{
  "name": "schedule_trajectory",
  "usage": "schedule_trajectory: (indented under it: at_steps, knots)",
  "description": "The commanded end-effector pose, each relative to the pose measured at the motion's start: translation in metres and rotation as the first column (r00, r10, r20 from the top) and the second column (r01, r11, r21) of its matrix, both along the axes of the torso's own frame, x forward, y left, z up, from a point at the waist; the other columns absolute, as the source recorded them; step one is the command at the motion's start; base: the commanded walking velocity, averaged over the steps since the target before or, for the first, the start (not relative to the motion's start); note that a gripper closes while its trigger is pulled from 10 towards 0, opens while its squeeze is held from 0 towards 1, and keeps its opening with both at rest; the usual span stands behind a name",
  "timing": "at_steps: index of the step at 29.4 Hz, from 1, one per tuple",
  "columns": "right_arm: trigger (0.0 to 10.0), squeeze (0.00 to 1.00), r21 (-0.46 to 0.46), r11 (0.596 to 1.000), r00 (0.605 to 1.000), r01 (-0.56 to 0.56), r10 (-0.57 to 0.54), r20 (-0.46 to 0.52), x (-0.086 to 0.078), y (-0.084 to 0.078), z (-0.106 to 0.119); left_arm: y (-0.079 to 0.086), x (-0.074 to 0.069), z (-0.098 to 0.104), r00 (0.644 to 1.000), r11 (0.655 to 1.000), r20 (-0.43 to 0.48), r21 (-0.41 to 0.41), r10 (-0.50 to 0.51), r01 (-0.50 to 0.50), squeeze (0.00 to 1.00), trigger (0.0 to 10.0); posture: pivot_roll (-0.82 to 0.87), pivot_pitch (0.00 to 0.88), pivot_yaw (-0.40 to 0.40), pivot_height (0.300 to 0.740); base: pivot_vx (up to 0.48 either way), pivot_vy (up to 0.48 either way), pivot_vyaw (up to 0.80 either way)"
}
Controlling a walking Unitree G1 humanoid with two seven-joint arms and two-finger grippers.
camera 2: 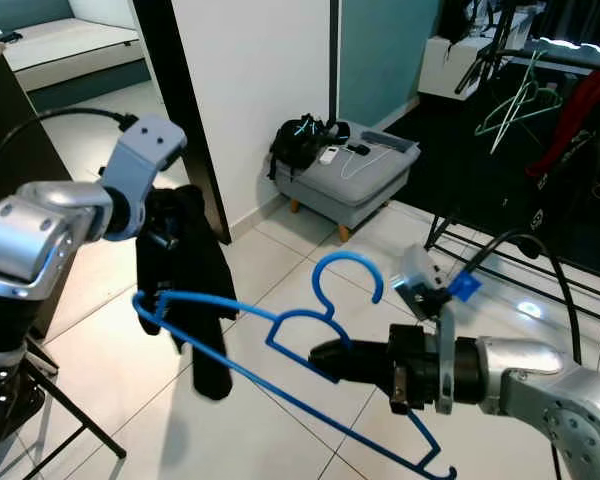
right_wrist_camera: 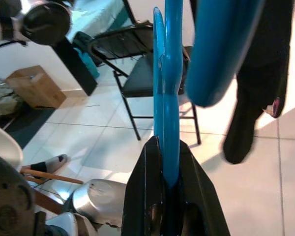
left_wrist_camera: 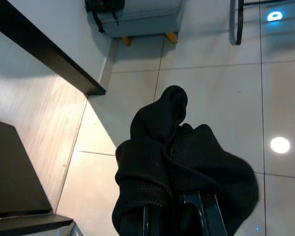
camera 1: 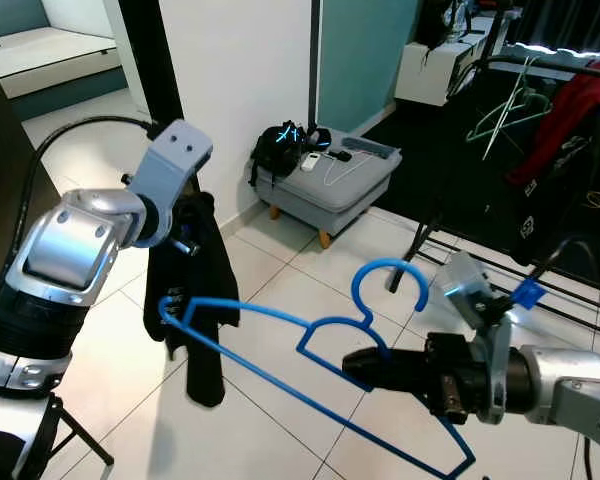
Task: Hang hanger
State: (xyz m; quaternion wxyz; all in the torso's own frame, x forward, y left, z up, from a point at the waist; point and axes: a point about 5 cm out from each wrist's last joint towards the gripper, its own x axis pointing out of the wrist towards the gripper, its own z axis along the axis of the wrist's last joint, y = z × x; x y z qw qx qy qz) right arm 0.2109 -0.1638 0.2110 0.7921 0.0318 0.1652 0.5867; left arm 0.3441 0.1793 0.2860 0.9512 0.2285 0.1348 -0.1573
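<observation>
- Left eye view: my right gripper (camera 1: 355,367) is clenched on the blue hanger (camera 1: 310,340), just under its hook, and the hanger is held upright in the air above the tiled floor (camera 1: 280,280). My left gripper (camera 1: 185,240) is up at my left side and grasps a black garment (camera 1: 195,290), which hangs down behind the far end of the hanger. To do this step well, I think I must guide that hanger end into the garment slowly, without pulling the cloth off my fingers.
- Right eye view: the same scene. The clothes rack (camera 2: 540,60) stands well apart at my right, with a pale hanger (camera 2: 515,105) and a red garment (camera 2: 585,110) on it. I judge that the hanging itself comes later; first the hanger's far end should go into the black garment.
- Left wrist view: my fingers (left_wrist_camera: 152,221) are closed on the bunched black cloth. The hold looks thick and soft, so I should not shake it.
- Right wrist view: my two fingers (right_wrist_camera: 150,196) pinch the blue bar edge-on. The grip is narrow, so the long hanger could swing; I would keep my wrist steady.
</observation>
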Motion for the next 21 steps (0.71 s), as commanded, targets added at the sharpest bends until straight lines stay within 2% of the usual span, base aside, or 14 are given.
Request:
schedule_trajectory:
  at_steps: [1,10,15,21]
  knots:
    - [10.0,0.00,-0.035,0.999,0.999,0.042,-0.042,-0.002,0.004,-0.002,-0.004,0.004,0.001,0.006,1.000,1.000,0.019,-0.014,0.018,-0.018,0.00,10.0,-0.01,0.021,0.029,0.740,0.000,0.000,0.00]
    - [10.0,0.00,-0.059,0.972,0.970,0.229,-0.223,0.093,0.026,-0.017,0.000,0.006,0.001,0.004,0.999,1.000,0.020,-0.006,0.031,-0.031,0.00,10.0,-0.02,0.030,0.031,0.740,0.000,0.000,0.00]
    - [10.0,0.00,-0.040,0.967,0.962,0.253,-0.248,0.111,0.031,-0.017,0.002,0.001,0.001,0.005,1.000,1.000,0.022,-0.019,0.018,-0.018,0.00,10.0,-0.02,0.031,0.031,0.740,0.000,0.000,0.00]
    - [10.0,0.00,0.000,0.974,0.968,0.226,-0.225,0.112,0.030,-0.009,0.004,-0.009,-0.001,0.007,1.000,0.999,0.024,-0.044,-0.012,0.013,0.00,10.0,-0.01,0.032,0.031,0.740,0.000,0.000,0.00]
